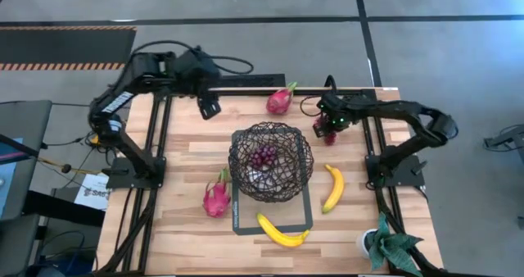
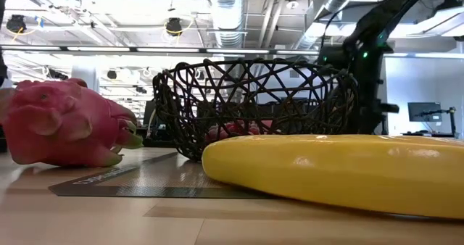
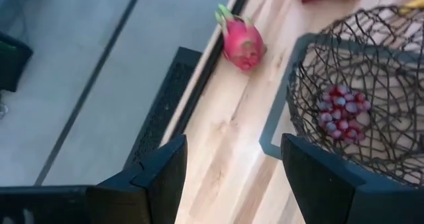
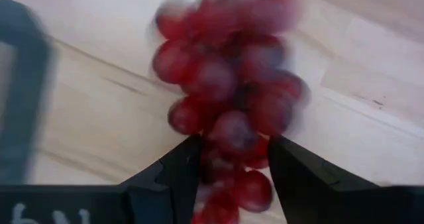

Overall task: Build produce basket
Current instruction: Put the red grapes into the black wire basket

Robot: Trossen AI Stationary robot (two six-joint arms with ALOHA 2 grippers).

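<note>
So right now it's the second bunch of grapes (image 4: 228,98) that's being worked on: the right end effector (image 4: 232,168) is down over it, just right of the basket (image 1: 271,161) toward the far side of the bench (image 1: 196,146), with its two fingers (image 4: 175,171) narrowed in on either side of the lowest berries. I'd call it closing on the bunch rather than a sure grip, since the grapes look to be lying on the wood and I can't tell if they've been squeezed enough to lift. One bunch of grapes (image 1: 263,156) is already sitting in the bottom of the basket, so the job is barely started I reckon. Everything else is out on the bench: a dragon fruit (image 1: 280,100) at the far edge, another dragon fruit (image 1: 217,198) near-left of the basket, a banana (image 1: 333,188) to its right and a second banana (image 1: 282,232) on the near side. The left end effector (image 3: 228,174) hangs with fingers spread wide and empty over the far-left part of the bench, on the move. Next move probably needs a firm pinch high enough on the cluster that it doesn't shed berries, then a lift clear of the wire rim, a short carry left and a release over the middle.
</note>
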